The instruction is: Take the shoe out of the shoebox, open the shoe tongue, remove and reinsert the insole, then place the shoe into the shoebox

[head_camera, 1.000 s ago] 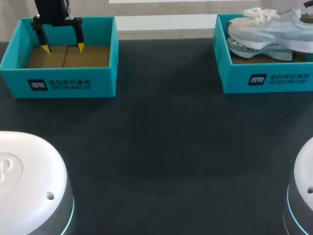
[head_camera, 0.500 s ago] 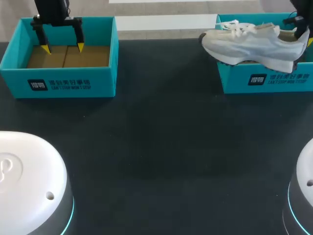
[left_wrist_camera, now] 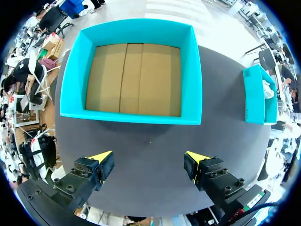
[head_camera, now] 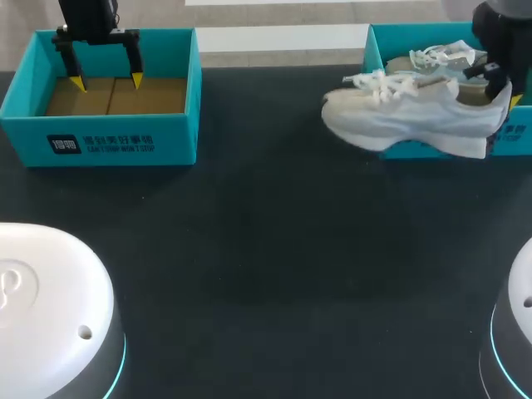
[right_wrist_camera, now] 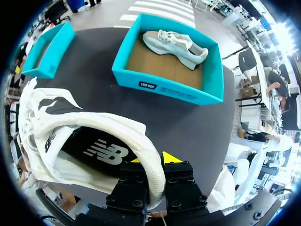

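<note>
My right gripper (head_camera: 502,90) is shut on the heel collar of a white shoe (head_camera: 407,116). It holds the shoe in the air in front of the right teal shoebox (head_camera: 376,51), toe pointing left. In the right wrist view the heel rim of the shoe (right_wrist_camera: 70,136) is pinched between the fingers of the gripper (right_wrist_camera: 150,159). Ahead of it lies the shoebox (right_wrist_camera: 164,87) with a second white shoe (right_wrist_camera: 176,44) inside. That second shoe (head_camera: 445,56) also shows in the head view. My left gripper (head_camera: 106,81) hangs open above the table in front of the empty left box (head_camera: 100,143).
In the left wrist view the open gripper (left_wrist_camera: 148,159) hovers over the dark table near the empty teal box (left_wrist_camera: 136,32), which has a brown cardboard floor. The right box (left_wrist_camera: 256,96) is off to one side. The two boxes sit at the table's far corners.
My right gripper has lifted the white shoe out of the right box and carried it left and back toward me. A second shoe now shows in the box. The left arm has not moved.
</note>
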### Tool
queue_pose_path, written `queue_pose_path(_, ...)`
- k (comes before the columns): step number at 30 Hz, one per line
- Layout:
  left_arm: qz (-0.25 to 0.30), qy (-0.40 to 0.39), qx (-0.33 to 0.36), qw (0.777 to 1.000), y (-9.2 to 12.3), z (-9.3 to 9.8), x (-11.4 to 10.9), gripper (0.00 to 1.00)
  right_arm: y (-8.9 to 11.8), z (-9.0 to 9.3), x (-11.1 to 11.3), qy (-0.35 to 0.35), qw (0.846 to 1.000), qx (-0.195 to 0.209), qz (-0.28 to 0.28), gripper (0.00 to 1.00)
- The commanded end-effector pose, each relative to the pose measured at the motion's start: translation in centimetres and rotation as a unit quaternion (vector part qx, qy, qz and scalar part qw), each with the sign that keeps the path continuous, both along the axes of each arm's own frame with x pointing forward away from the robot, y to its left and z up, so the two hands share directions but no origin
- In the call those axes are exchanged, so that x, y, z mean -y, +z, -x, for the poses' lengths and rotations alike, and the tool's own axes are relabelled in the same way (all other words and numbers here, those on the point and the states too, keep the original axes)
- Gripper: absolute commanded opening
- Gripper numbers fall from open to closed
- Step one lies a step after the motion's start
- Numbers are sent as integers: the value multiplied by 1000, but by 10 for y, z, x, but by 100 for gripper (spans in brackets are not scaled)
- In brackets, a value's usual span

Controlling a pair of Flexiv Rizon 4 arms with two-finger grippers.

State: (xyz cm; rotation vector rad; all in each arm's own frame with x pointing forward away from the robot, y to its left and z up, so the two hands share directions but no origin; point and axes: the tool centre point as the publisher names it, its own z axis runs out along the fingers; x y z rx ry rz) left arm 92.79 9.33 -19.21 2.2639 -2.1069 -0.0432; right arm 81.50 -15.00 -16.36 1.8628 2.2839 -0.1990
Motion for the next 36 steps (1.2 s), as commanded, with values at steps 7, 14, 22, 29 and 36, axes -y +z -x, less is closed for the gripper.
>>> queue_pose_path(7, 0, 0, 0, 1000, 0, 0, 0, 100, 1, 4, -3, -1, 1000, 6, 1, 0)
queue_pose_path(14, 0, 0, 0, 1000, 0, 0, 0, 100, 1, 4, -3, -1, 1000, 6, 1, 0)
queue_pose_path(22, 0, 0, 0, 1000, 0, 0, 0, 100, 0, 12, -9, -6, 1000, 1, -1, 0)
queue_pose_path(29, 0, 0, 0, 1000, 0, 0, 0, 100, 8, 36, -29, -6, 1000, -2, 12, 0)
queue_pose_path(36, 0, 0, 0, 1000, 0, 0, 0, 100, 8, 63, -62, 10, 1000, -11, 15, 0)
